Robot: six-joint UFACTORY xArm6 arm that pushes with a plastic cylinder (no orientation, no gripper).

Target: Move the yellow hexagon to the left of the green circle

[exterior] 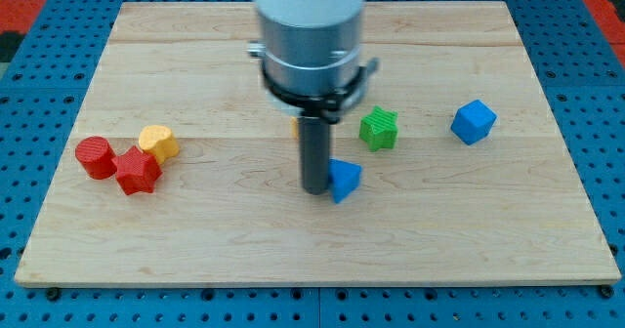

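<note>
My tip (315, 188) (no hand visible, state unknowable) touches the blue triangle's (344, 180) left; yellow hexagon (158, 143) seems mostly hidden just behind my tip.

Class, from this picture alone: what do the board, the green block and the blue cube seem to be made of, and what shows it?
Board: pale wood, matte finish; lengthwise grain and plank seams show.
Green block: probably printed plastic; fine ridges line its faces.
Blue cube: likely plastic too; even saturated colour, matte, ridges too small to confirm.
</note>
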